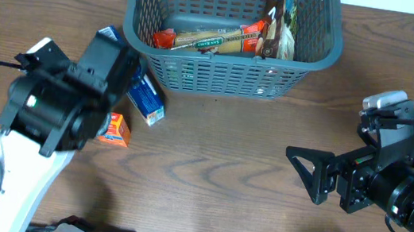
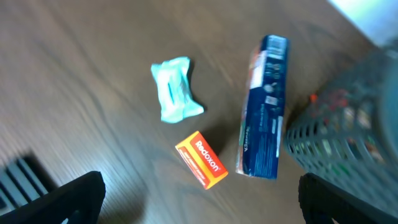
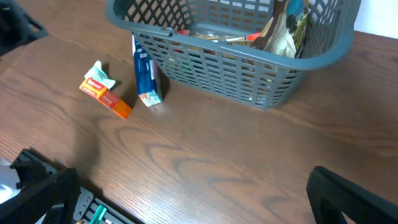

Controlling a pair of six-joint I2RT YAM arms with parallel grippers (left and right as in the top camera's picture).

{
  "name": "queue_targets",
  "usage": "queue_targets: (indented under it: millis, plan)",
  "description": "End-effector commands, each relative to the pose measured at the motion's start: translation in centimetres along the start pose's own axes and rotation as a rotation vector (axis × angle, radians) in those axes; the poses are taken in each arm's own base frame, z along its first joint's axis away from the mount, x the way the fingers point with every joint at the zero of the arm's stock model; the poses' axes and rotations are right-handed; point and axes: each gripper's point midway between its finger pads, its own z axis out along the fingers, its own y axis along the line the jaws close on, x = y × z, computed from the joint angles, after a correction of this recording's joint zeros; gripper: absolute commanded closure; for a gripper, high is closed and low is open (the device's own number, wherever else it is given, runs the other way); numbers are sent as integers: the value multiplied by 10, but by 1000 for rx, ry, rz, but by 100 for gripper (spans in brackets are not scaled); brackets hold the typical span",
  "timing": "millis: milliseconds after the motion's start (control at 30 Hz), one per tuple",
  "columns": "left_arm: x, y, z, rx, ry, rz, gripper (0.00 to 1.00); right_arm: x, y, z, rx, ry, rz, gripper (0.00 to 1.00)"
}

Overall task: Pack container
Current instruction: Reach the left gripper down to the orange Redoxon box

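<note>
Farther from the overhead lens than the right arm sits the bulky left arm (image 1: 56, 104), rising from 7 o'clock and covering part of the table (image 1: 223, 174) at 9 o'clock. Its end effector (image 2: 199, 200) shows in the left wrist view as 2 dark fingers (image 2: 68, 199) spread far apart at the lower corners, with nothing between them. Under it lie 3 loose items: an orange box (image 2: 202, 160) printed "Redoxon", a crumpled teal packet (image 2: 176, 90) near the box at its 10 o'clock, apart from it, and a long blue box (image 2: 264, 109) just beside the orange one at its 2 o'clock. From overhead the teal packet is hidden by the arm. The container (image 1: 224, 74) stands at 12 o'clock on the table, its far rim cut off by the frame edge. The blue box rests close to the container's 7 o'clock corner; whether they touch I cannot tell. Inside the container a long pack with red ends (image 1: 205, 42) lies flat along the near wall, and a tall pouch (image 1: 283, 22) leans upright at its 2 o'clock side. At 4 o'clock the right end effector (image 1: 307, 176) points toward 9 o'clock, fingers parted and empty, well apart from the container.
</note>
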Motion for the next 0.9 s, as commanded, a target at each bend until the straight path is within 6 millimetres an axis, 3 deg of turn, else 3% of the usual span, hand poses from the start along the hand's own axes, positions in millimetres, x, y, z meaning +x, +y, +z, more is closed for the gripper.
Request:
queue_targets:
  millis: [0, 167, 867]
  plan:
    - [-2, -1, -3, 13, 46, -207, 1, -2, -1, -3, 7, -10, 19, 1]
    - [1, 0, -1, 9, 73, -271, 2, -2, -1, -3, 7, -10, 19, 1]
    - [62, 12, 57, -91, 236, -356, 2, -2, -1, -3, 7, -10, 19, 1]
